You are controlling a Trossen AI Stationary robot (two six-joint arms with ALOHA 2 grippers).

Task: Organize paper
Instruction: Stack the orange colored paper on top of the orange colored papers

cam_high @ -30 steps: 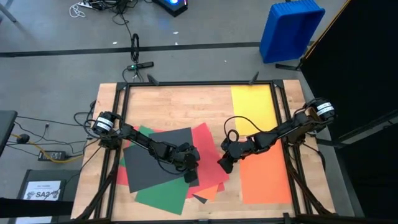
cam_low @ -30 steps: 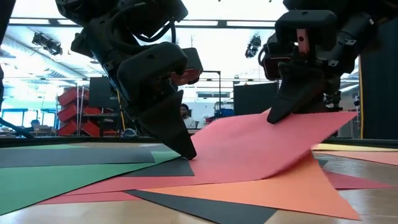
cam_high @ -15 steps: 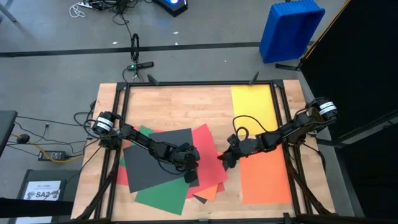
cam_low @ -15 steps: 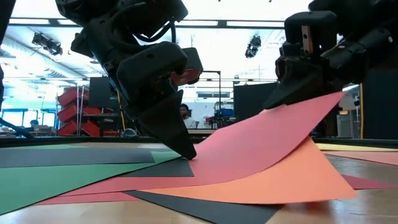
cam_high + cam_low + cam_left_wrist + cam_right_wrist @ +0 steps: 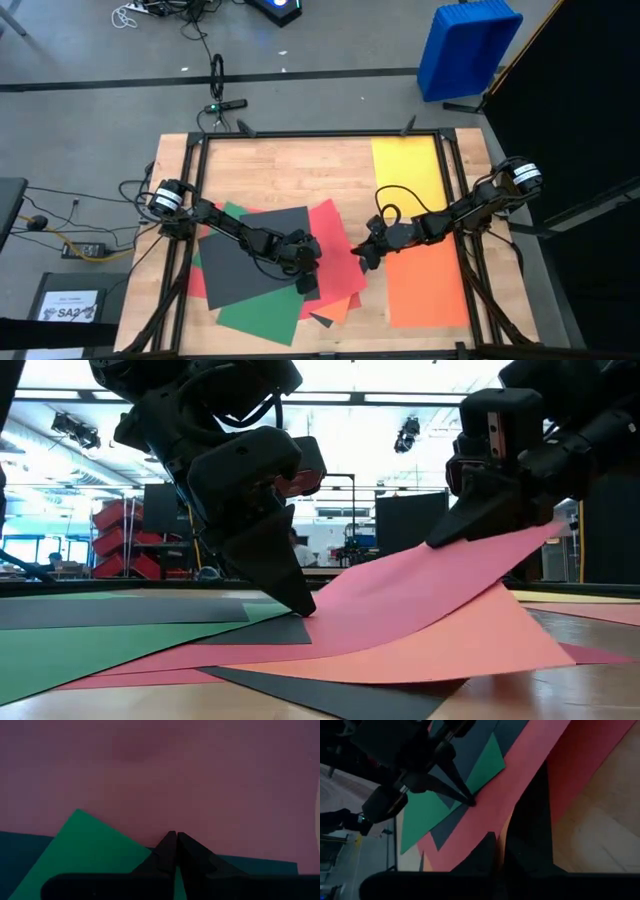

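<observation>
**Desk:** What runs left to right across the table?

**Photographer:** Off the table's left edge, on the floor, lies a small white printed sheet (image 5: 68, 307) beside a tangle of cables (image 5: 75, 240). On the wooden table (image 5: 290, 170), the left gripper (image 5: 308, 277) stands with its fingers pressed together, tips down on the red sheet (image 5: 335, 245) where it overlaps the pile. It grips nothing; the low view shows its closed point (image 5: 300, 605) planted on the paper.

**Desk:** And around that gripper?

**Photographer:** Behind it, toward its own arm, a dark grey sheet (image 5: 250, 255) lies on top of a green sheet (image 5: 260, 315), with more red poking out at the pile's left edge. Just beneath its tips a second dark sheet's corner (image 5: 320, 319) and an orange edge (image 5: 345, 305) stick out.

**Desk:** The right gripper?

**Photographer:** The right gripper (image 5: 364, 258) faces the left one, near it, closed on the red sheet's right edge. In the low view that edge (image 5: 500, 555) is lifted off the table, the sheet sloping down to the left gripper's tips, which pin the sheet down.

**Desk:** Beyond it?

**Photographer:** Just under and to the right of the right gripper lies a separate orange sheet (image 5: 428, 288), flat. Past its arm, toward the far side, a yellow sheet (image 5: 405, 168) lies flat too. Off the table's far right corner stands a blue bin (image 5: 465, 48).
</observation>
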